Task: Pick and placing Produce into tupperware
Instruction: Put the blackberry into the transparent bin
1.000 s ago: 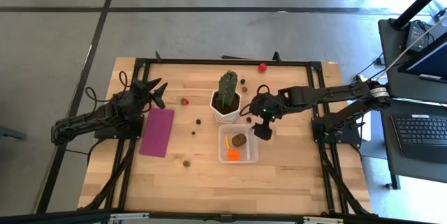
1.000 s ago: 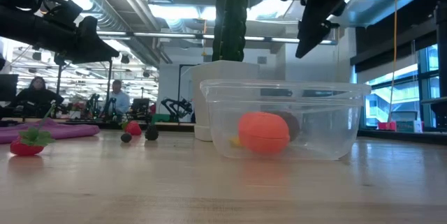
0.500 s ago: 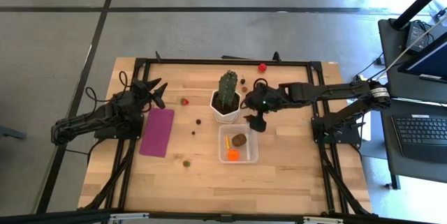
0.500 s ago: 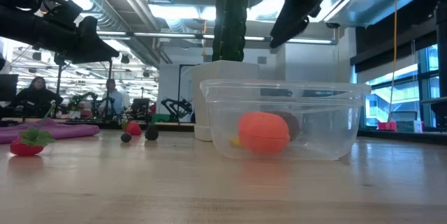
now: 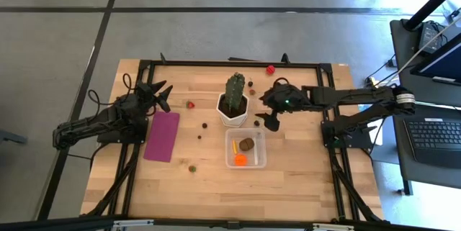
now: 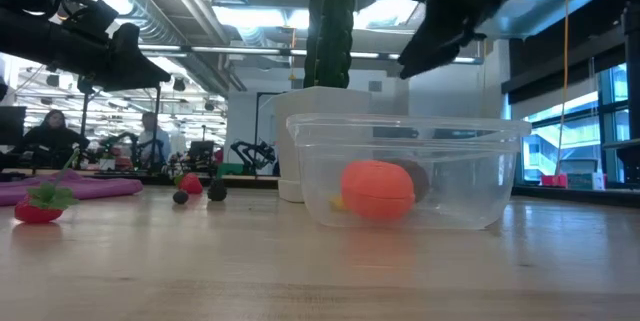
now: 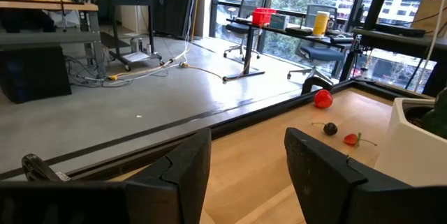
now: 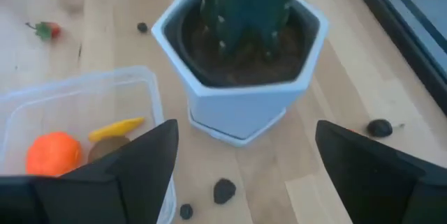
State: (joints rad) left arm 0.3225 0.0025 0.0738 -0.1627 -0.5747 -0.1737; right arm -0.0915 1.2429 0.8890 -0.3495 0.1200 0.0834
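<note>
Wooden worktop [image 5: 288, 173] spreads under me, both my arms reaching in from its sides. My left arm lies low along the left edge, folded back on itself, its fingers [image 5: 160, 94] partly open and empty, pointing toward the far edge just above the magenta mat [image 5: 162, 135]. Past those fingers my wrist camera sees a red ball [image 7: 322, 98], a dark piece [image 7: 330, 128] and a small red piece [image 7: 351, 139] on the wood.

Beyond the mat, loose produce is scattered: a strawberry [image 5: 191, 104], two dark bits [image 5: 204, 124] and another piece [image 5: 192, 167] nearer the front.

At the middle stands the cactus [image 5: 235, 88] in its white pot [image 5: 234, 118]. Just in front of the pot sits the tupperware [image 5: 245, 149], holding an orange piece [image 5: 240, 160], a brown one [image 5: 247, 144] and a yellow sliver [image 8: 116, 128].

My right arm stretches in long from the right, wrist bent down, its fingers [image 5: 267, 119] held above the worktop just beside the pot and behind the tupperware. They are spread apart with nothing between them. Dark bits [image 8: 223, 190] lie on the wood under them.
</note>
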